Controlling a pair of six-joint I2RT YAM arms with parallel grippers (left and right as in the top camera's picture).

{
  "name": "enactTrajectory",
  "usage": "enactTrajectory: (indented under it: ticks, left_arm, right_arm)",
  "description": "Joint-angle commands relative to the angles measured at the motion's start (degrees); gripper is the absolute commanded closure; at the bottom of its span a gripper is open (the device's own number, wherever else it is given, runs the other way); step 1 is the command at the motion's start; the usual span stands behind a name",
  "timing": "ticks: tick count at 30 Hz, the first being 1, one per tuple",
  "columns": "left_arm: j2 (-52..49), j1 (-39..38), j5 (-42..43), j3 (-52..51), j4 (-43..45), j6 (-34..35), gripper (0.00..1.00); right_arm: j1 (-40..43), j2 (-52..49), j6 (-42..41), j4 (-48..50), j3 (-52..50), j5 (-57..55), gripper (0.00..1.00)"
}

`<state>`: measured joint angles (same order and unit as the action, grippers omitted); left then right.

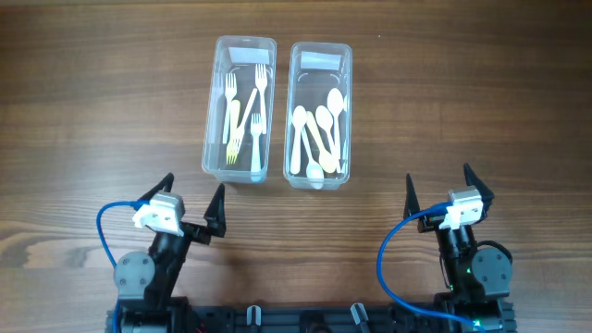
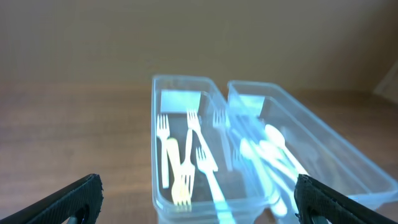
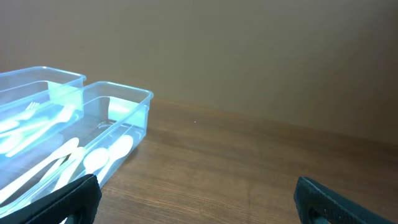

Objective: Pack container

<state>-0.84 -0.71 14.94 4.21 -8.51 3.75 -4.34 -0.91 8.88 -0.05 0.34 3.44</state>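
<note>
- Your left gripper (image 1: 192, 191) sits low at the near-left of the table (image 1: 92, 111), claw spread wide, nothing in it.
- Your right gripper (image 1: 437, 179) mirrors it at the near-right, claw also wide apart and empty.
- Two clear containers stand side by side mid-table, long walls just beside each other; you can't tell whether they touch.
- The left container (image 1: 245, 40) holds pale forks (image 1: 248, 116), lying lengthwise.
- The right container (image 1: 320, 44) holds white spoons (image 1: 322, 129); one bowl lies against the near end wall.
- Both grippers are well apart from the containers.
- A blue cable (image 1: 104, 222) loops off each arm.
</note>
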Motion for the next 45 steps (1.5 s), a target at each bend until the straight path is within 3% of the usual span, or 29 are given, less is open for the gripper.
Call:
enactTrajectory:
  ticks: [1, 6, 18, 45]
  left_arm:
    - [0.7, -0.1, 0.5, -1.5, 0.1, -0.6, 0.0]
    - [0.7, 0.0, 0.2, -1.5, 0.1, -11.2, 0.0]
    - [0.7, 3.8, -2.8, -1.6, 0.1, -11.2, 0.0]
    - [0.6, 3.8, -2.8, -1.6, 0.1, -11.2, 0.0]
  right_arm:
    - [0.2, 0.3, 0.0, 0.2, 0.0, 0.5, 0.0]
    - [0.2, 0.3, 0.0, 0.3, 0.0, 0.5, 0.0]
    - [0.2, 0.3, 0.0, 0.3, 0.0, 0.5, 0.0]
    - [0.2, 0.3, 0.0, 0.3, 0.0, 0.5, 0.0]
